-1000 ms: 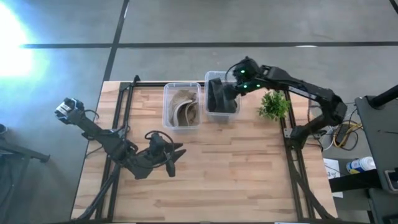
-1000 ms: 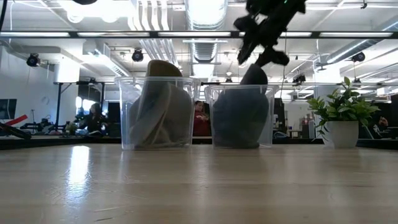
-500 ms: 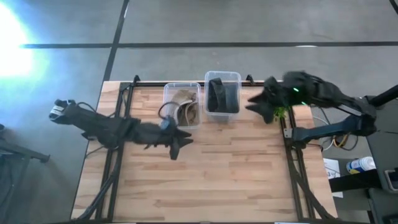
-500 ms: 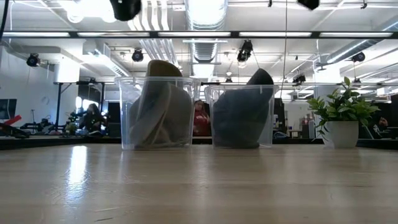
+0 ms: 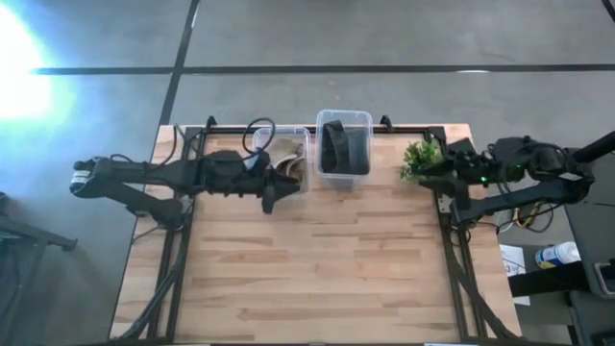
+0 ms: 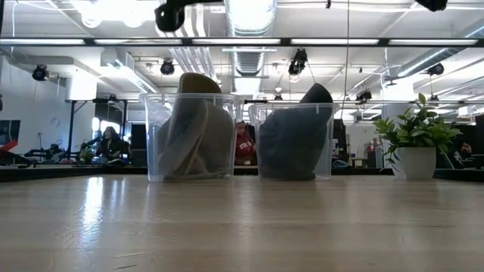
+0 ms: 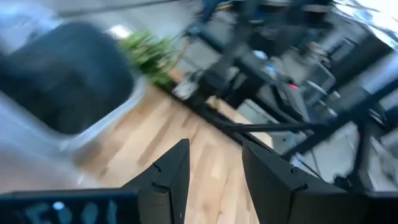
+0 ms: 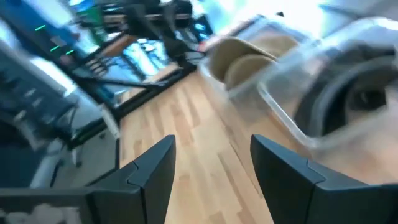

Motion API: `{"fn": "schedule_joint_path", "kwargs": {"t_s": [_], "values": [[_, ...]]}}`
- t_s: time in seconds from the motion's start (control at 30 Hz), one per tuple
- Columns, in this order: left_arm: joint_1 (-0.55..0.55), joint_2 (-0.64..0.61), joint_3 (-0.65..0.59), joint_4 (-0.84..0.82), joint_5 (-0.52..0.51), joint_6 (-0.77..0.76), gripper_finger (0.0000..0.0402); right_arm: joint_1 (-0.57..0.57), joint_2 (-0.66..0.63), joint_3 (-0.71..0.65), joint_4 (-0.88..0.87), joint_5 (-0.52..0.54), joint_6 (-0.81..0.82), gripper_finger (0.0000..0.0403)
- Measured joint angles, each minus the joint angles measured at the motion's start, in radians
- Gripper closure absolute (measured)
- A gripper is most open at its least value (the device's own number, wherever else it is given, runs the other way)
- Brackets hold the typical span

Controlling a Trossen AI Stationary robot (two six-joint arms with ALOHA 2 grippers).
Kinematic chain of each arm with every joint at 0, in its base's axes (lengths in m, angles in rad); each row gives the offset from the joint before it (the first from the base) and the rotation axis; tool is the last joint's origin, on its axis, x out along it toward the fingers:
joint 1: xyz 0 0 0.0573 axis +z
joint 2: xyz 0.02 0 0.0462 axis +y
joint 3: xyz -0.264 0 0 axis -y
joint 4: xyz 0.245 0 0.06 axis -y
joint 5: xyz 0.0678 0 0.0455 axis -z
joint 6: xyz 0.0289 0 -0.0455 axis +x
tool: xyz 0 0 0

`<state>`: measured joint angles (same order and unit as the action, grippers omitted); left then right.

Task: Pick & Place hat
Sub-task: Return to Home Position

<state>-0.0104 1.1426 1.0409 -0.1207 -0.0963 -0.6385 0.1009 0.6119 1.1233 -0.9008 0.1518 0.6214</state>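
Note:
A tan hat [image 5: 283, 161] stands on edge in the left clear bin [image 6: 198, 136]. A dark hat [image 5: 341, 146] stands in the right clear bin [image 6: 293, 140]. My left gripper [image 5: 273, 192] hovers open at the near side of the tan hat's bin, above table height; in the left wrist view my left gripper [image 7: 214, 171] faces the dark hat [image 7: 68, 81]. My right gripper [image 5: 430, 173] is open by the potted plant, near the table's right edge. In the right wrist view my right gripper [image 8: 211, 162] looks toward the tan hat [image 8: 249, 59] and the dark hat [image 8: 348, 99].
A small potted plant [image 5: 420, 158] stands right of the bins, also seen as the potted plant [image 6: 416, 143] in the low view. The black table frame rails [image 5: 450, 207] run along both sides. Bare wood [image 5: 327, 259] fills the near half of the table.
My right gripper has drawn back from above the dark hat's bin toward the table's right edge, to the plant. My left arm has stretched out and carried its gripper from the near-left middle toward the far edge and right, up to the tan hat's bin. Both hats stayed in place.

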Motion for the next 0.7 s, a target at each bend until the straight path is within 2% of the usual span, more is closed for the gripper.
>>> {"fn": "schedule_joint_path", "kwargs": {"t_s": [0.1,0.23,0.33,0.53,0.7], "values": [[-0.006,-0.011,-0.001,0.016,0.017,0.072,0.0262,0.000,-0.072,-0.080,0.075,-0.063,-0.085,0.0200],[0.041,-0.057,-0.067,0.014,0.103,0.126,0.0262,0.000,-0.176,-0.252,0.177,-0.072,-0.082,0.0200],[0.091,-0.117,-0.174,0.095,0.227,0.136,0.0262,0.000,-0.250,-0.398,0.334,-0.093,-0.076,0.0200],[0.188,-0.302,-0.438,0.368,0.460,0.132,0.0262,0.000,-0.369,-0.615,0.685,-0.100,-0.140,0.0200],[0.225,-0.502,-0.581,0.388,0.496,0.140,0.0262,-0.001,-0.464,-0.714,0.754,-0.087,-0.182,0.0200]]}}
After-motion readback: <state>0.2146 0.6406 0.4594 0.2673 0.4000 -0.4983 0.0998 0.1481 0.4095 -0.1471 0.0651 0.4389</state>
